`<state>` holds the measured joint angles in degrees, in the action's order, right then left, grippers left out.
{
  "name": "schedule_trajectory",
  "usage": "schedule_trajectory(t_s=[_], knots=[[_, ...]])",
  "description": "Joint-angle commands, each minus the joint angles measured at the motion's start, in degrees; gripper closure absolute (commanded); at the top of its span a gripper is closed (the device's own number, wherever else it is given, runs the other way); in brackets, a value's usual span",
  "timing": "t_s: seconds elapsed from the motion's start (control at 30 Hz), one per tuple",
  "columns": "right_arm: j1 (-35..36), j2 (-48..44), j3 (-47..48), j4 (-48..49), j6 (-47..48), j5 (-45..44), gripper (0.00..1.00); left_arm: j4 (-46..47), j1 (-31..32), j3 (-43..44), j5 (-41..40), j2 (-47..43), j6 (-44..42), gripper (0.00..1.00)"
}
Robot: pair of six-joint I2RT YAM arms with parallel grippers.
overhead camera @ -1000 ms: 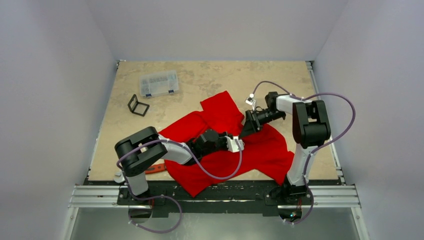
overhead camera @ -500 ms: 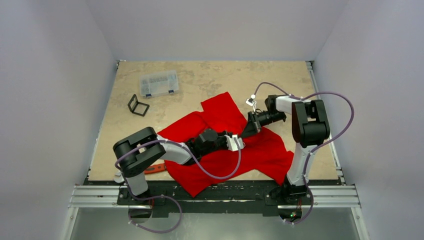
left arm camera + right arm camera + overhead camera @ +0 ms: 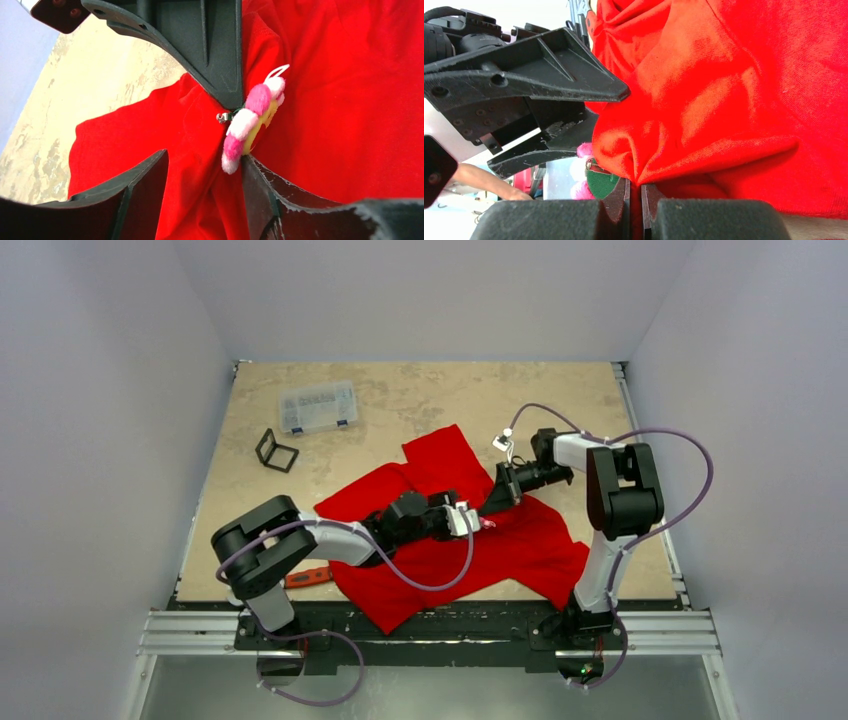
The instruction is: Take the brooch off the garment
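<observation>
My right pincer (image 3: 635,186) is clamped on a pinched fold of the red garment (image 3: 530,540), which lies crumpled across the middle of the bench (image 3: 400,400). My left pincer (image 3: 204,157) is spread apart and grips nothing. The brooch (image 3: 252,120) sits edge-on against that fold, pink petals outward. It is just beside the tip of one left finger (image 3: 270,200), between my two pincers.

light: bright, even | shadows: soft | wrist foregrounds blurred | background overexposed
</observation>
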<state>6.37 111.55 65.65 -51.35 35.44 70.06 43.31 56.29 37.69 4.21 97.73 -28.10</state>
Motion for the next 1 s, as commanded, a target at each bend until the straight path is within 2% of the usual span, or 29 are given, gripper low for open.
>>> schedule_trajectory(t_s=[0.0, 0.1, 0.23, 0.37, 0.57, 0.73, 0.97], knots=[[0.2, -3.2, -0.7, 3.3, -3.6, 1.9, 1.0, -3.8, -1.7, -0.3, 4.4, -5.1, 5.1, 0.43], [0.2, -3.7, -0.4, 4.5, -5.4, 1.8, 1.0, -11.4, -4.0, -0.6, 8.2, -9.3, 8.6, 0.44], [0.3, -6.3, -1.6, 10.9, -12.3, 0.3, 1.0, -20.9, -7.1, -0.1, 12.7, -15.9, 14.0, 0.51], [0.3, -8.8, -3.9, 17.6, -19.2, -1.0, 1.0, -28.3, -8.4, 4.1, 16.7, -18.3, 18.5, 0.64], [0.3, -10.6, -7.1, 23.1, -26.1, -2.8, 1.0, -25.6, -7.7, 8.2, 14.2, -14.2, 24.5, 0.71], [1.1, -12.1, -8.7, 24.1, -28.2, -5.2, 1.0, -23.9, -7.6, 11.6, 14.7, -11.1, 27.0, 0.84], [1.8, -11.0, -10.0, 23.4, -27.1, -5.9, 1.0, -23.0, -6.7, 11.4, 14.0, -6.7, 21.7, 0.85]])
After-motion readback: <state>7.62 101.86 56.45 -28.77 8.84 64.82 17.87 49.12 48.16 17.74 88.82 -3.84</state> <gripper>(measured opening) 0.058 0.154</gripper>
